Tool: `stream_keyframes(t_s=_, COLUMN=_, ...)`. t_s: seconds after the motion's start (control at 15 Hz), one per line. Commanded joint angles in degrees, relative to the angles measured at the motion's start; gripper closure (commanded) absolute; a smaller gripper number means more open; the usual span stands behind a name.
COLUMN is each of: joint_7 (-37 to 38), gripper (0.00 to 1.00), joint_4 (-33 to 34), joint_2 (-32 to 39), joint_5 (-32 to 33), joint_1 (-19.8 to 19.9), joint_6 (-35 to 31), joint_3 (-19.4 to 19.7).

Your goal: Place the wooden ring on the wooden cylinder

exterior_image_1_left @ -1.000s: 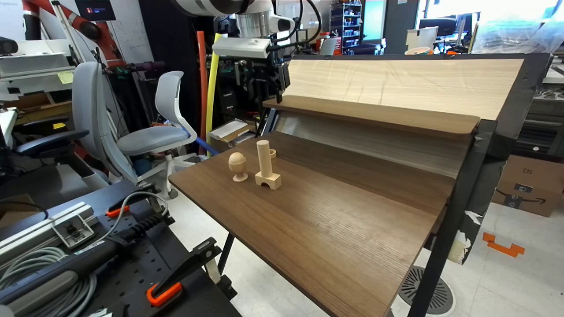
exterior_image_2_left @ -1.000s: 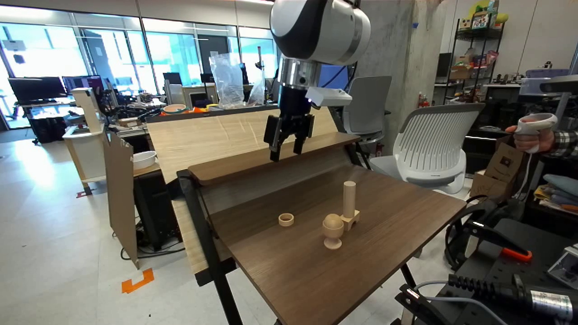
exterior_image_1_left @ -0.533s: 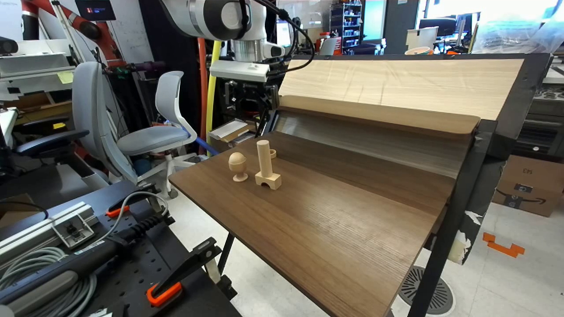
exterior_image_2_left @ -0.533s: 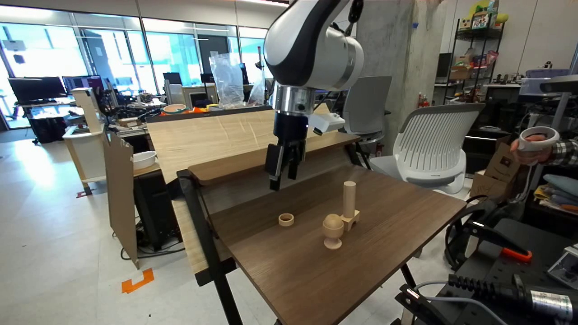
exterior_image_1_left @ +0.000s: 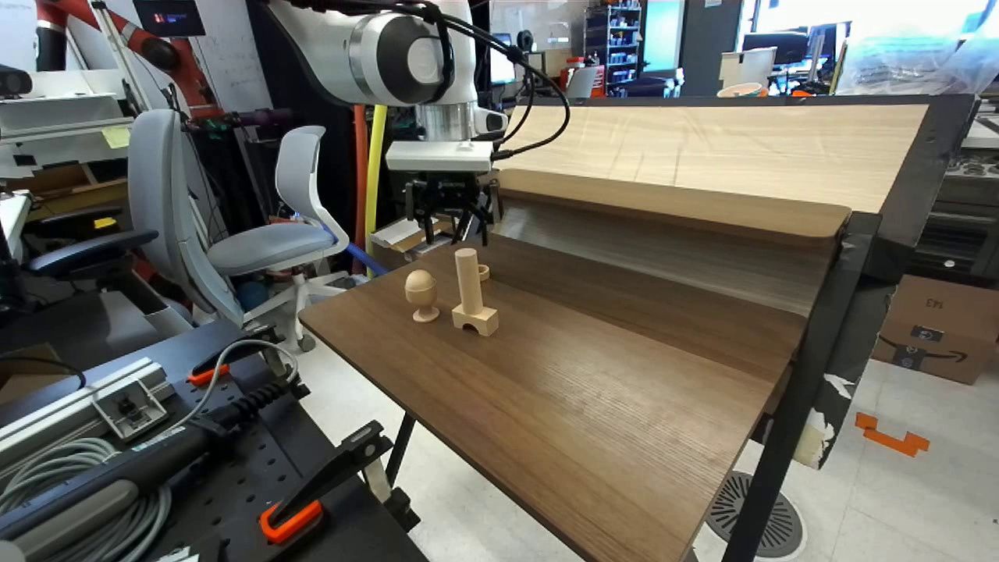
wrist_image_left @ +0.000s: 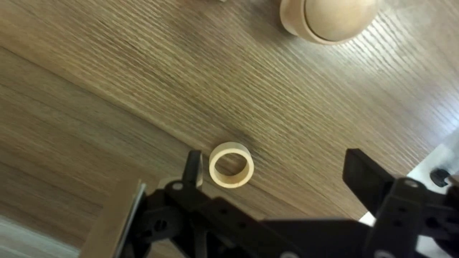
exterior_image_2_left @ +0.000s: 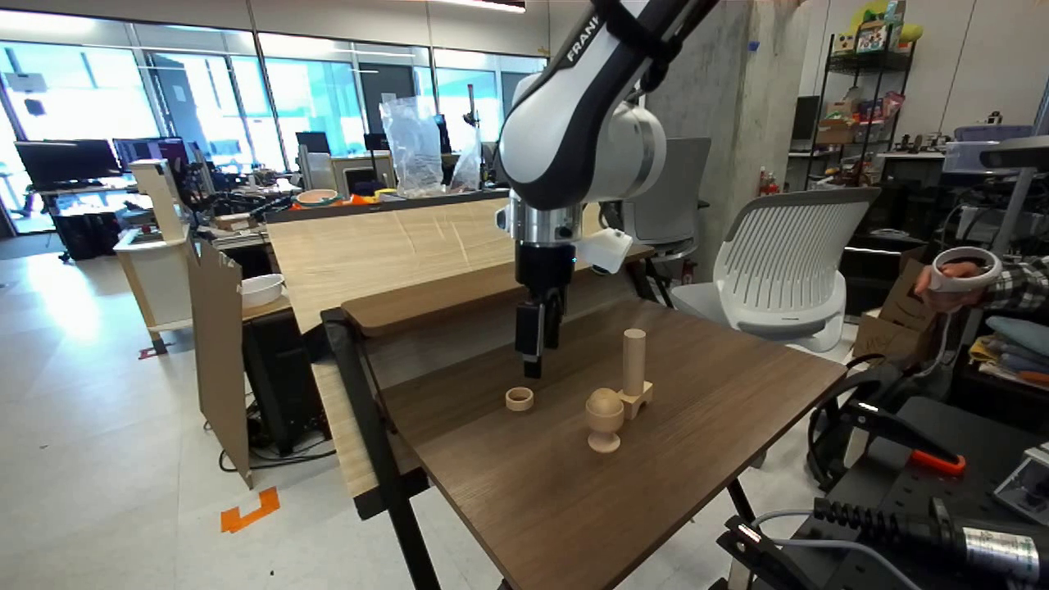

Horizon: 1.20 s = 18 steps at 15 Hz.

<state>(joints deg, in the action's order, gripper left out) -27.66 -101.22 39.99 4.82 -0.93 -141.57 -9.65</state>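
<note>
The wooden ring [exterior_image_2_left: 519, 406] lies flat on the brown table; in an exterior view it shows partly behind the cylinder [exterior_image_1_left: 484, 272]. The wooden cylinder [exterior_image_1_left: 470, 282] stands upright on a blocky foot, and it also shows in an exterior view [exterior_image_2_left: 633, 360]. My gripper [exterior_image_2_left: 542, 359] is open and empty, above the table and a little above the ring; it points down in both exterior views [exterior_image_1_left: 456, 236]. In the wrist view the ring [wrist_image_left: 231, 182] lies between the spread fingers [wrist_image_left: 274, 154], close to the left finger. The cylinder is out of the wrist view, except perhaps a pale sliver at the top edge.
A rounded ball-like wooden piece on a foot [exterior_image_1_left: 421, 293] stands beside the cylinder, also in the wrist view [wrist_image_left: 333, 19]. A raised brown shelf [exterior_image_2_left: 459, 299] runs along the table's back [exterior_image_1_left: 593, 390], with a slanted pale board [exterior_image_1_left: 702, 144] behind it.
My gripper has come down from above shelf height to just above the ring, staying open. The ring, the cylinder and the ball-like piece have not moved.
</note>
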Motion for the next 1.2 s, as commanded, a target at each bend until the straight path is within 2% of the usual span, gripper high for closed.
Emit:
stream_keyframes(t_s=0.0, joint_7=-0.59, gripper=0.0, joint_4=2.52, joint_2=2.42, joint_5=3.86, joint_1=-0.85, joint_6=-0.02, joint_3=1.5)
stream_keyframes(t_s=0.4, joint_7=0.76, gripper=0.0, joint_4=5.96, joint_2=6.13, joint_5=7.29, joint_1=-1.78, joint_6=0.19, joint_3=3.17)
stream_keyframes(t_s=1.13, joint_7=1.48, gripper=0.0, joint_4=14.04, joint_2=12.99, joint_5=7.33, joint_1=-3.66, joint_6=1.15, joint_3=3.05)
